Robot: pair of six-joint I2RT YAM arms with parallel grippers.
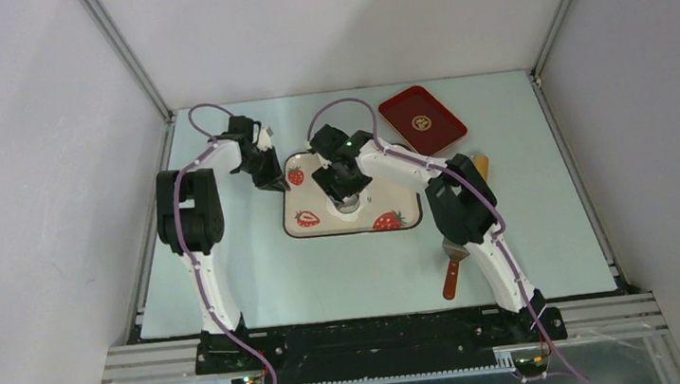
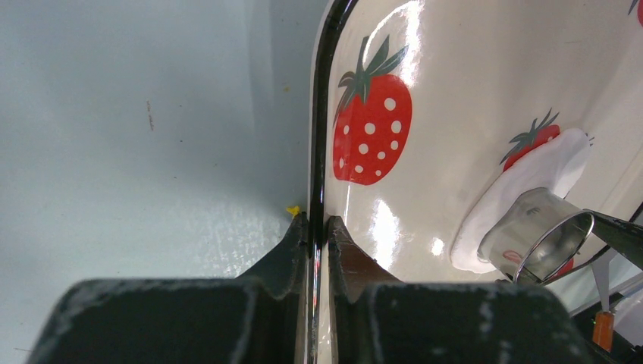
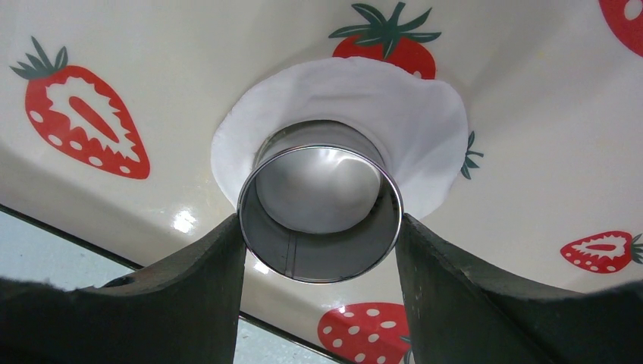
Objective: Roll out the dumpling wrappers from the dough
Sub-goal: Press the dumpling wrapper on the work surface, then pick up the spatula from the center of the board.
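The right hand [image 3: 320,227] points straight down, fingers wide around an upright ring cutter [image 3: 303,265]. The cutter presses on the flattened dough [image 3: 413,129] directly beneath, mid strawberry tray [image 3: 189,61]. Farther left, the left hand [image 2: 318,227] pinches the tray's rim narrowly, low over the counter [image 2: 152,152].

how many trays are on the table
2: the strawberry tray mid-table, its left rim pinched by the left gripper, and the red tray at the far right. None appear hidden.

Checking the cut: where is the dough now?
The flattened dough lies on the strawberry tray, toward its near edge in the top view, under the metal ring the right tool grips.
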